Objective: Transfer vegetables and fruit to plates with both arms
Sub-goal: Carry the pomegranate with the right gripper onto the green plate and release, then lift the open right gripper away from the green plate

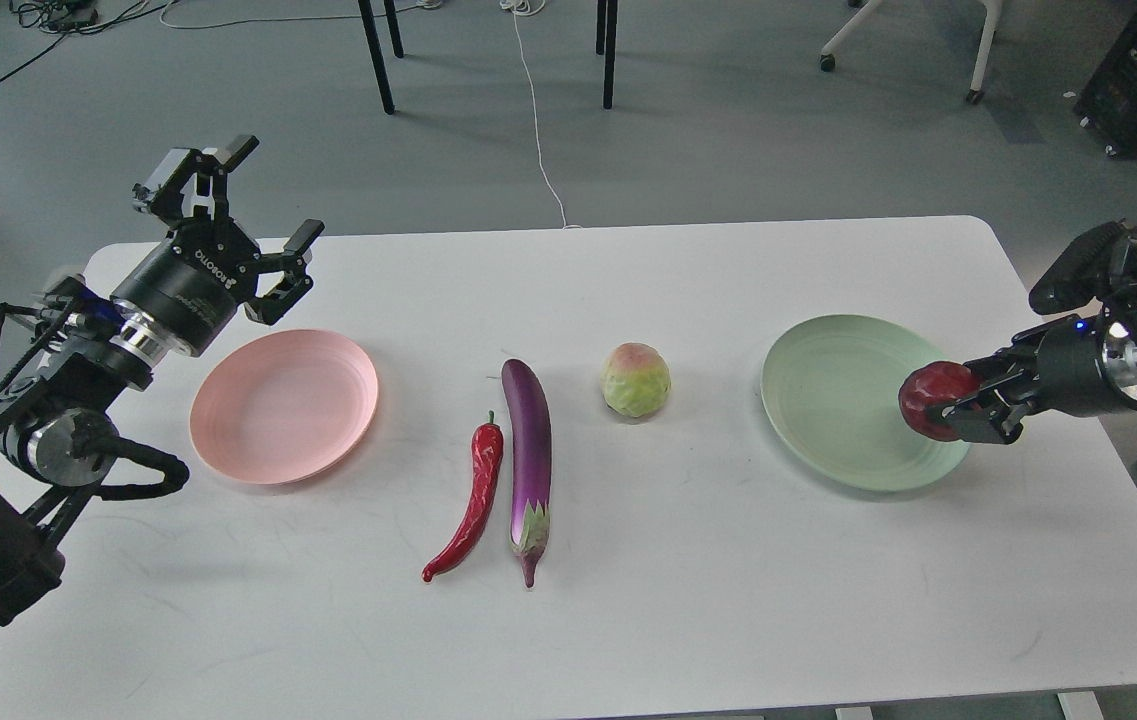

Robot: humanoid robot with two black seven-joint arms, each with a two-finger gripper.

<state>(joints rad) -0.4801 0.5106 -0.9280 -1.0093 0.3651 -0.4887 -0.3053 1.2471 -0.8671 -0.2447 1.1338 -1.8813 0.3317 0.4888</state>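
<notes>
A purple eggplant (528, 450) and a red chili pepper (473, 495) lie side by side at the table's middle. A yellow-green fruit with a pink blush (636, 380) sits just to their right. My right gripper (946, 408) is shut on the dark red fruit (933, 400) and holds it over the right rim of the pale green plate (838, 400). My left gripper (253, 205) is open and empty, raised above the table's far left, just beyond the pale pink plate (283, 405).
The white table (688, 600) has rounded corners, and its right edge is close to my right arm. Chair and table legs (378, 60) and a white cable (533, 110) are on the floor behind.
</notes>
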